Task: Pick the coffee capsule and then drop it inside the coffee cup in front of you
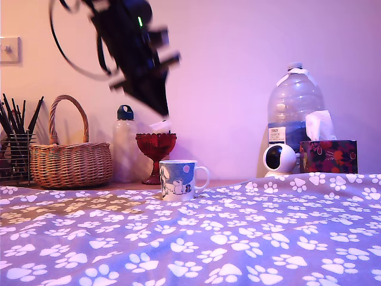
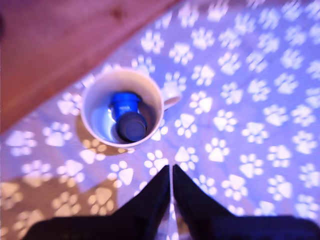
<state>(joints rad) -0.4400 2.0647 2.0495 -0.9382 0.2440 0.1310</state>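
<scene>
One coffee capsule (image 2: pixel 128 118), dark blue, lying tilted inside the coffee cup (image 2: pixel 93 95), seen from straight above in the wrist view. White mug (image 1: pixel 177 179) with blue cartoon print and pink dot, standing upright on the paw-print cloth (image 1: pixel 238 238), handle toward the exterior view's right. Tool (image 2: pixel 171 172) clenched and empty, its two dark fingertips pressed together with only a thin seam between them, well above the cloth and clear of the mug. Dark arm (image 1: pixel 134 47) blurred high in the exterior view, angled down from the upper left, hanging above the red glass goblet (image 1: pixel 156 152) and the mug. Behind the mug, on the strip of wooden bench (image 2: pixel 55 45) left bare by the cloth: goblet just beside and behind the cup, a clear bottle with a blue cap (image 1: pixel 124 143) to its left in the exterior view, then a wicker basket (image 1: pixel 70 161) with a hoop handle, then a wire holder of dark sticks (image 1: pixel 15 149) at the far left edge. At the exterior view's right: a large clear water jug (image 1: pixel 294 113), a small round white camera (image 1: pixel 278 159) in front of it, a floral tissue box (image 1: pixel 328 155) with a tissue standing up. Light switch (image 1: pixel 9 49) on the wall at upper left.
</scene>
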